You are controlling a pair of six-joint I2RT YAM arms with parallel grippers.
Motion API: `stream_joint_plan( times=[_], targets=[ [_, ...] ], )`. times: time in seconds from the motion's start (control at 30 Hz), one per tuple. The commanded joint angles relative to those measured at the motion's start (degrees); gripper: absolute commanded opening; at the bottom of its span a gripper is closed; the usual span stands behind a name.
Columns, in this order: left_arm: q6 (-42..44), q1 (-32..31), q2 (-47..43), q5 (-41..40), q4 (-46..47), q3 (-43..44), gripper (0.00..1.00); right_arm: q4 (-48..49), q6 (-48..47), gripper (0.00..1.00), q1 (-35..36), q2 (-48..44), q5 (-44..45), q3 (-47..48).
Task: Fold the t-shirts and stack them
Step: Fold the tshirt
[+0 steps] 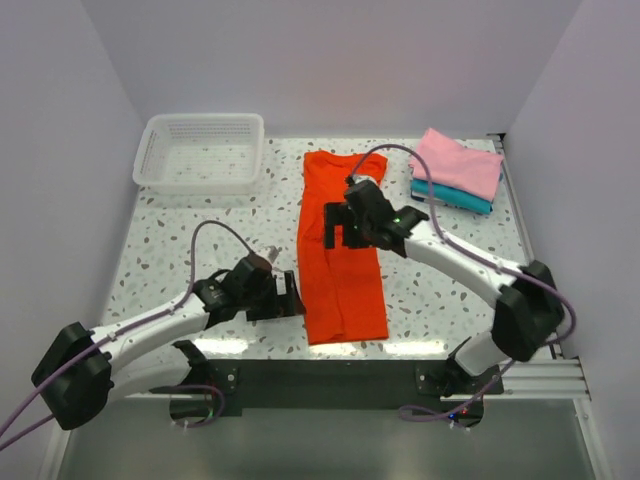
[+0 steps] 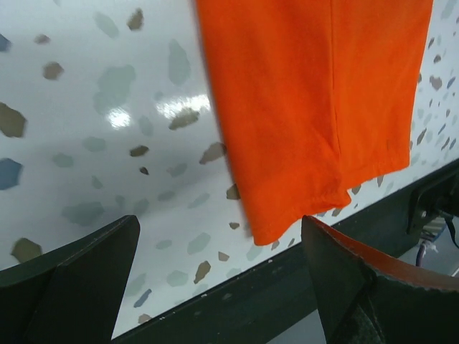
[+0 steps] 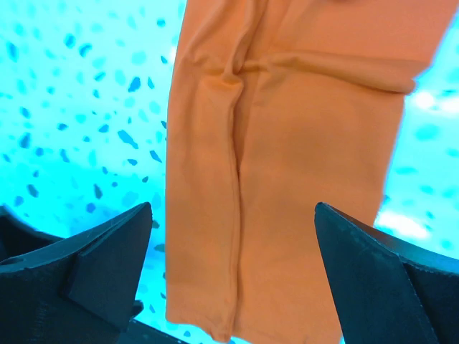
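- Orange-red t-shirt [image 1: 342, 290]: lies flat mid-desk as a long narrow strip, sides already turned in, one short end near the arms' bases and the other toward the far wall.
- Pink t-shirt [image 1: 458, 163]: folded, resting on the teal t-shirt [image 1: 452, 197] at the far right of the desk [image 1: 160, 230]. This is the stack to join.
- Left gripper [image 1: 285, 297]: jaws wide apart and holding nothing, just beside the strip's near left edge.
- Right gripper [image 1: 338, 225]: jaws wide apart and empty, above the strip's middle.
- Step in hand, as judged: the crosswise fold.
  - Take both near corners, one in each gripper.
  - Pinch all layers so the tucked sides do not slip out.
  - Lift low and evenly and carry the near end over to the far end.
  - Line up the edges before letting go.
  - The right gripper would need to come to the near right corner first.
- White mesh basket [image 1: 205, 118]: far left, not concerned.
- Hard to make out:
  - The right arm covers part of the strip's middle in the top view.
  - The sleeves are folded out of sight.
  - The pink t-shirt largely covers the teal one.
  - The right wrist view has a turquoise cast that distorts colours.
  - Whether the left gripper touches cloth cannot be told.
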Motion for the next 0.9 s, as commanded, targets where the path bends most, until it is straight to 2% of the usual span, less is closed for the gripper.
stream_joint_plan(
  times=[0.0, 0.07, 0.13, 0.2, 0.3, 0.4, 0.6, 0.8, 0.87],
  targets=[
    [-5.1, -6.0, 0.5, 1.2, 7.4, -1.3, 1.0, 0.2, 4.0, 0.99, -0.1, -11.9, 6.3, -7.7],
    [-6.4, -8.2, 2.5, 0.0, 8.3, -1.2, 0.99, -0.8, 5.4, 0.99, -0.3, -16.1, 7.7, -12.9],
    [-7.4, -10.4, 4.7, -0.4, 9.1, -1.2, 0.93, -2.2, 7.1, 0.99, -0.4, -21.6, 10.2, -15.9],
    [-8.1, -12.7, 5.8, -0.5, 10.8, -1.4, 0.92, -3.5, 8.0, 0.99, -0.4, -25.8, 13.0, -18.4],
    [-9.3, -16.1, 8.3, -1.0, 12.6, -1.3, 0.84, -6.0, 9.2, 0.99, -0.4, -28.7, 14.7, -20.1],
    [-10.3, -18.0, 10.8, -3.8, 10.4, 0.0, 0.74, -7.0, 9.6, 0.99, -0.4, -31.6, 14.4, -20.9],
    [-11.2, -18.7, 12.6, -5.2, 11.0, 0.1, 0.57, -8.2, 9.9, 0.99, -0.5, -33.3, 14.0, -22.3],
    [-10.8, -19.3, 15.2, -4.4, 11.7, 0.9, 0.32, -10.5, 11.1, 0.99, -0.5, -33.6, 14.2, -23.9],
    [-11.0, -19.7, 16.1, -4.2, 11.4, 1.0, 0.19, -13.0, 13.0, 0.99, -0.4, -33.5, 15.4, -24.1]
  ],
)
